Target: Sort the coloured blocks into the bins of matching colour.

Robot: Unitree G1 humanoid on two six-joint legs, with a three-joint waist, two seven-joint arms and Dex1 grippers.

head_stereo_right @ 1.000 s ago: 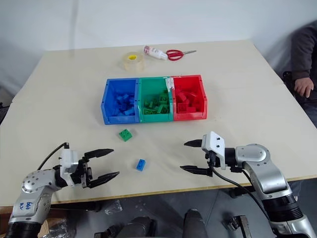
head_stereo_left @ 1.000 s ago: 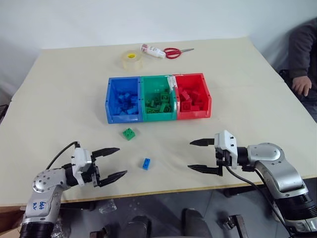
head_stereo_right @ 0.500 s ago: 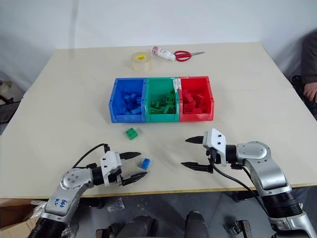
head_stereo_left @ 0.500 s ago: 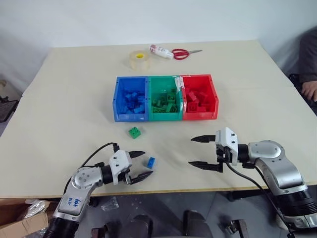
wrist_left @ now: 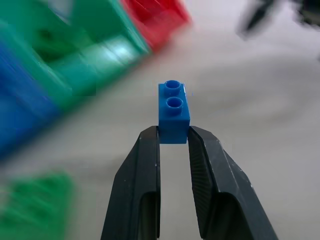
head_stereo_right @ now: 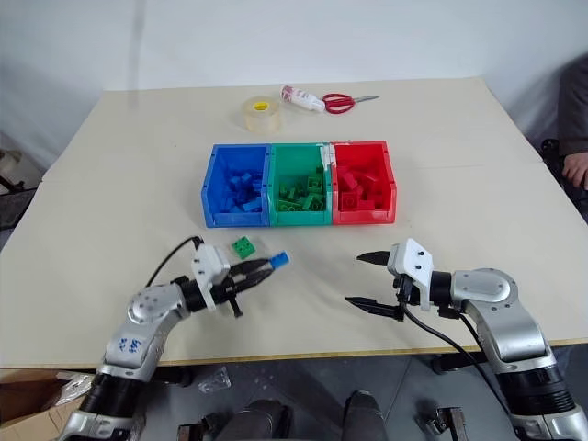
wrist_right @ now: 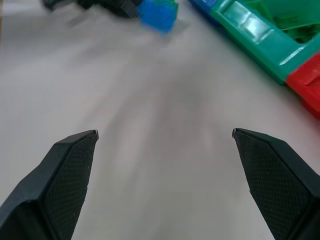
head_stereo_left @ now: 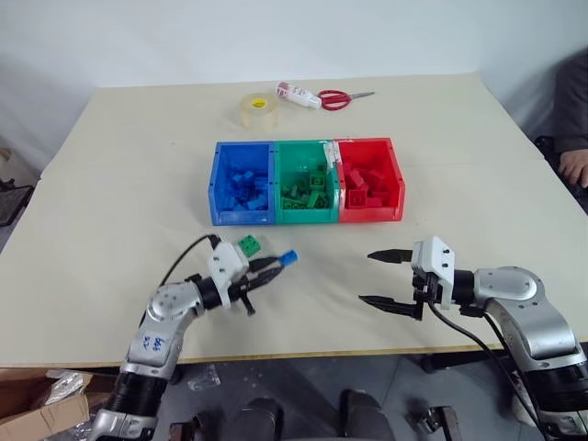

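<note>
- Left eye view: the left gripper (head_stereo_left: 276,265), at lower left of centre, has its fingers clamped on the blue block (head_stereo_left: 289,258), which is lifted off the tabletop (head_stereo_left: 119,165). A green block (head_stereo_left: 249,245) lies just beside it. The bins (head_stereo_left: 306,181) are in the middle of the frame.
- Left wrist view: the fingers (wrist_left: 146,165) hold only the lower end of the blue block. It looks light, stiff and smooth, so it may slip.
- Right wrist view: the right gripper (wrist_right: 165,134) has its fingers wide apart and holds nothing.
</note>
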